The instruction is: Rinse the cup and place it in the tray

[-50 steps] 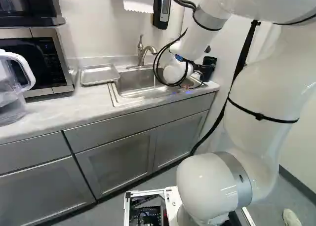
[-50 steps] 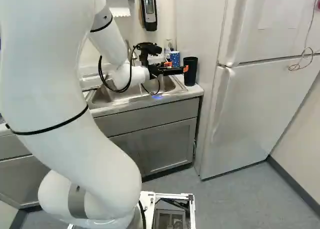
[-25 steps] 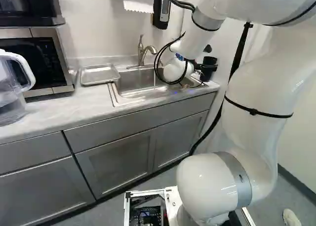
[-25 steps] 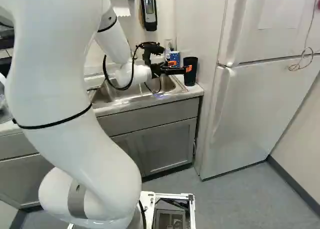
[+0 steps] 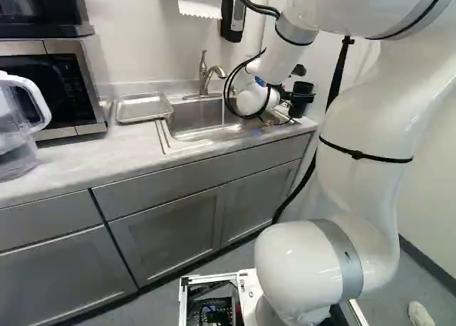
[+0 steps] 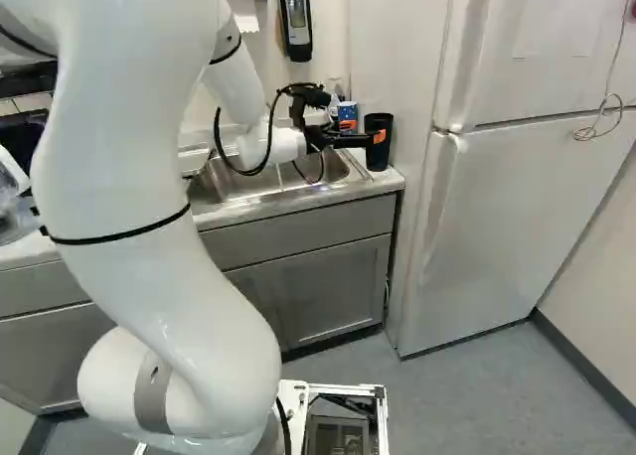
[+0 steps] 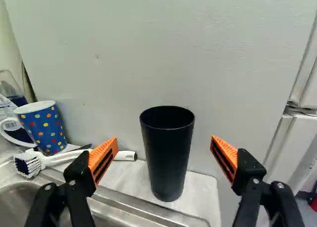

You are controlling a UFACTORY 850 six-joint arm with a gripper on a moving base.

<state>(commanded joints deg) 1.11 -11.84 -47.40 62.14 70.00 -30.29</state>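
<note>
Picking up the tall, tapered black cup (image 7: 167,155) looks like the step in hand, ahead of any rinsing. It stands upright on the pale marbled counter (image 7: 200,192), beside the stainless steel sink (image 5: 199,119). The orange-padded black fingers (image 7: 103,160) are wide apart, with the cup ahead of the gap between them and nothing gripped.

The next move calls for going straight forward until the cup sits between the pads, then closing on its sides; coming in off-centre could tip it. Rinsing under the curved metal faucet (image 5: 206,75), where a thin stream seems to be falling, should follow, then the shallow metal tray (image 5: 143,107) across the sink.

As for writing, the clear bottle (image 7: 17,95) behind the blue dotted mug (image 7: 43,129) carries a printed white label (image 7: 7,109), which I leave unread. The cup's visible side shows no marking.
</note>
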